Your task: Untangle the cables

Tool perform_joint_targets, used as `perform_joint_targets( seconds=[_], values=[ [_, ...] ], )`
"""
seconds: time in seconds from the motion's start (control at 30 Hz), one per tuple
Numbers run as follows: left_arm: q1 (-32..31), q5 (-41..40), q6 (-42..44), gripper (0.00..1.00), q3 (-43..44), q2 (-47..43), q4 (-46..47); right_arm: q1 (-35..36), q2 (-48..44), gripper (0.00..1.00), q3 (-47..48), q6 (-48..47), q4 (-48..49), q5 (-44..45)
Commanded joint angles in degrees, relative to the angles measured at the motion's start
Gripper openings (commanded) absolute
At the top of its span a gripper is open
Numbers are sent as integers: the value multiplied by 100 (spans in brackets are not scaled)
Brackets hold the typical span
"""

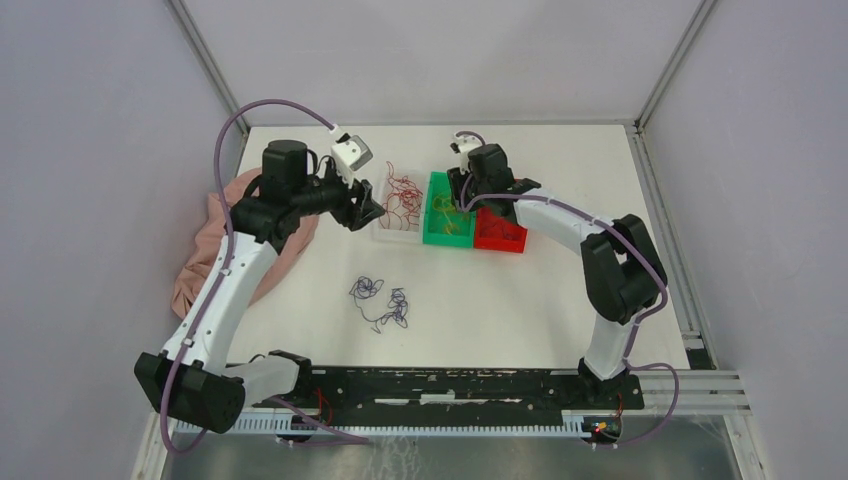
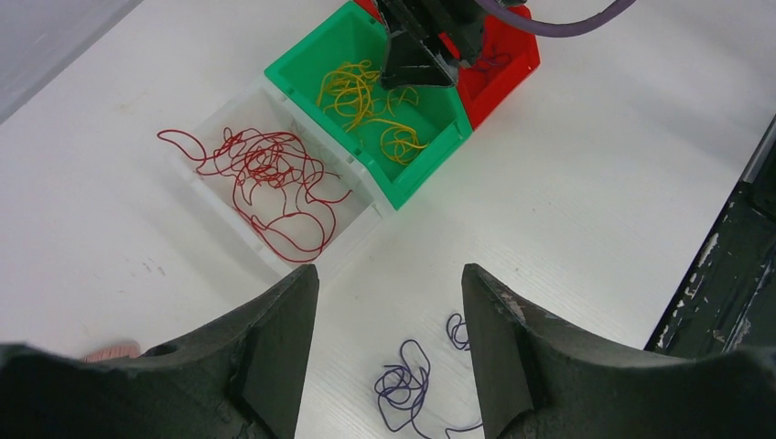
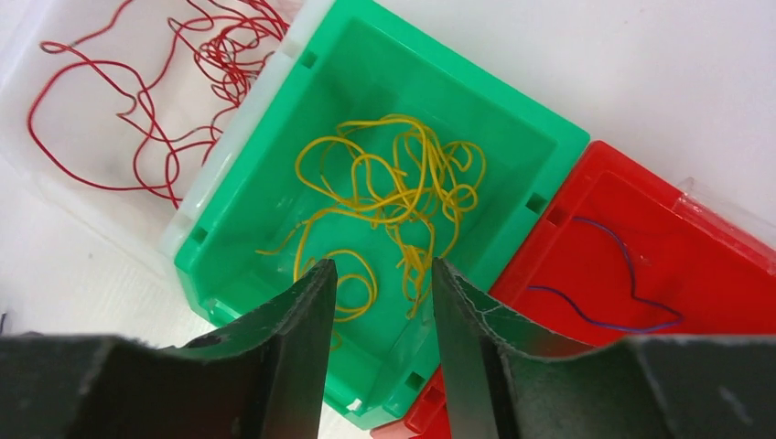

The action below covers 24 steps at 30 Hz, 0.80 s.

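Purple cables (image 1: 380, 303) were seen loose on the desk (image 1: 520, 300) from above. At the left wrist, the left pincer (image 2: 389, 279) was released, red cables (image 2: 270, 178) beyond in a clear bin (image 2: 233, 105). At the right wrist, the right pincer (image 3: 382, 274) was spread above yellow cables (image 3: 393, 197) in a green bin (image 3: 512, 137).

No readable text, labels or numbers anywhere.
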Motion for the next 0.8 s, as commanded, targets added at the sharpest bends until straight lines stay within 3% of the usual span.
perform_joint_targets(
  seconds=[0.0,0.23,0.33,0.47,0.6,0.77],
  values=[
    [65,-35,145,67,221,-161,7,9,-286,51,226,-153,-115,146],
    [325,111,297,67,157,-73,-149,278,-732,53,367,-479,-244,-580],
    [705,269,510,67,18,23,-220,875,-989,54,170,-726,-307,-935],
    [1304,567,909,67,-130,178,-387,1762,-1128,54,-439,-276,-87,-1100],
    [1631,824,1495,67,-340,258,-768,2724,-914,56,-902,-184,196,-889],
    [2153,889,1702,66,-579,446,-803,3336,-533,58,-1195,-169,1108,-1024]
  ],
)
